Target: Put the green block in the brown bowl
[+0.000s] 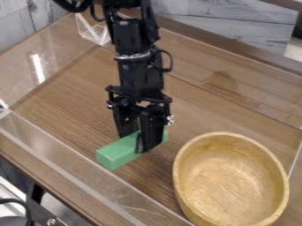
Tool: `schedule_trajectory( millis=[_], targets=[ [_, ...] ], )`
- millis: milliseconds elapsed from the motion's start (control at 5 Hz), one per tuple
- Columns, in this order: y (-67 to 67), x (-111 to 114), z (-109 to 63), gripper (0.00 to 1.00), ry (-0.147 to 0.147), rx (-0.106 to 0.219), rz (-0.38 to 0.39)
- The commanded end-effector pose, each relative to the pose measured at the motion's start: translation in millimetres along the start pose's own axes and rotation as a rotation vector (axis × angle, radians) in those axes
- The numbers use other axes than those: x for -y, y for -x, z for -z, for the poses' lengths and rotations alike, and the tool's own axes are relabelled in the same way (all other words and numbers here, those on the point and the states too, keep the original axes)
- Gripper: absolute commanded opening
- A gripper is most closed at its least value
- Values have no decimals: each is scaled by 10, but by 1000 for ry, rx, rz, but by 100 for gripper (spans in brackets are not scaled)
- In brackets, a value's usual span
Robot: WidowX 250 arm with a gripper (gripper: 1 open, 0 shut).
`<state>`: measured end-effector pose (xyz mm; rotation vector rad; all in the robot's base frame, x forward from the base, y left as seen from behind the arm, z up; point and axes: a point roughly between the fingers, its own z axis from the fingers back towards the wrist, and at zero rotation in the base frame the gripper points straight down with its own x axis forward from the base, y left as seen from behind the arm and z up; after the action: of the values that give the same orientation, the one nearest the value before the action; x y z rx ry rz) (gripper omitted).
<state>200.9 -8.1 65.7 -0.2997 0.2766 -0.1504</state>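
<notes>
While the green block (122,152) hangs tilted, its lower left end near the wooden tabletop (71,106), the black gripper (147,141) clamps the block's upper right end between its fingers — closed on it, pointing steeply down. Left of the brown bowl (231,181), block and gripper sit just beside the bowl's rim without touching it. Above the gripper, the black arm (132,44) rises toward the top edge. Right of them, the brown bowl rests on the tabletop — wide, shallow, light tan inside.
</notes>
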Motion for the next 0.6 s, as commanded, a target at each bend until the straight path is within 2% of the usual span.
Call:
schedule_trajectory(
  millis=[0, 200, 400],
  targets=[
    [-84, 11, -180, 0, -17, 78, 15],
    [-102, 9, -182, 0, -13, 83, 17],
    [-88, 103, -258, 0, -6, 90, 10]
  ],
)
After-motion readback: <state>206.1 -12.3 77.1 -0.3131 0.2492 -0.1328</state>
